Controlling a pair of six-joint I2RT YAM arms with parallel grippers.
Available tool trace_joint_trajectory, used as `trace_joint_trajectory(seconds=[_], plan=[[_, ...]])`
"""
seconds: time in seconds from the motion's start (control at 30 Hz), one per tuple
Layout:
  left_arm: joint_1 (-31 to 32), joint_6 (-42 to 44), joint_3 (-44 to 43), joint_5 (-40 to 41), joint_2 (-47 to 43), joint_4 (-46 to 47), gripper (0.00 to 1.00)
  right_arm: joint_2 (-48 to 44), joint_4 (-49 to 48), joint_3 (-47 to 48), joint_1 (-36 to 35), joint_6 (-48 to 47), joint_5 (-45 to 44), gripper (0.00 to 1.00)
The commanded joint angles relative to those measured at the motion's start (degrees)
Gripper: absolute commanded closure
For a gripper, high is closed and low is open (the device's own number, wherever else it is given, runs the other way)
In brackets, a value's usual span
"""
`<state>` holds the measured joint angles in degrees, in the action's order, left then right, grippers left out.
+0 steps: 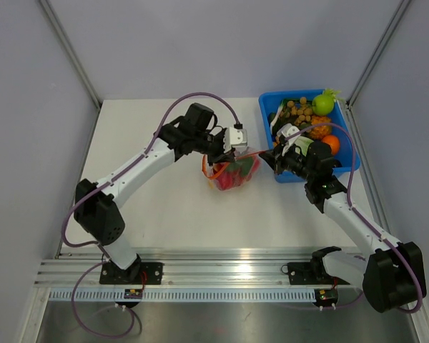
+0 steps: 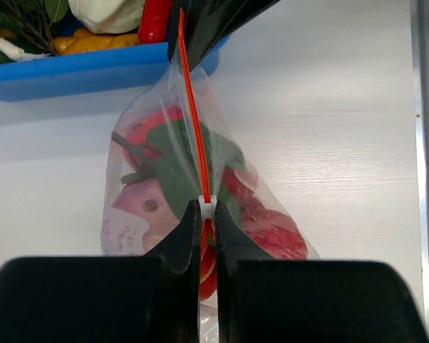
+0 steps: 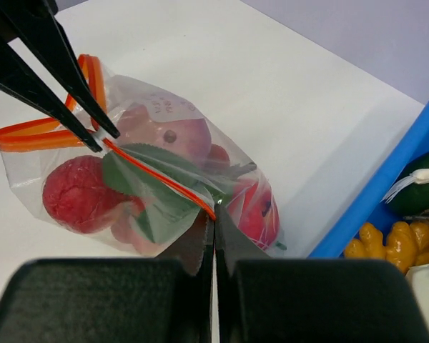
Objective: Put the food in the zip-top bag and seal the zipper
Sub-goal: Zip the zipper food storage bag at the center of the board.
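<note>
I see my left gripper (image 2: 208,214) and right gripper (image 3: 213,220) both pinched tight on the zipper (image 2: 191,114), the zip-top bag (image 3: 50,153) between them.

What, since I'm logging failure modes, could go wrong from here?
1. The right end effector pinches only the end of the zipper; a pull could slip it free.
2. Past the left end effector the zipper loops open, so the zip-top bag may stay unsealed and food could spill.

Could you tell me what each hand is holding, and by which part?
The zip-top bag, by its zipper: left hand at the white slider, right hand at the closed end.
</note>
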<state>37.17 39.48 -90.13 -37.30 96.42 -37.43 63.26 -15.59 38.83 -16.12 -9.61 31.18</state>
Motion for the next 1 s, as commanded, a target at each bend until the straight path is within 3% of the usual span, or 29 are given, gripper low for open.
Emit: trace_joint_trajectory(seconds=[0.0, 0.97], plan=[[-1.48, -2.13, 2.32, 5.39, -4.66, -3.35, 1.00, -1.83, -6.03, 0.46, 0.83, -0.50, -5.08, 1.00], [-8.42, -5.82, 15.68, 10.76, -17.14, -1.95, 1.00, -3.41, -9.37, -1.48, 0.74, 1.61, -7.10, 1.00]])
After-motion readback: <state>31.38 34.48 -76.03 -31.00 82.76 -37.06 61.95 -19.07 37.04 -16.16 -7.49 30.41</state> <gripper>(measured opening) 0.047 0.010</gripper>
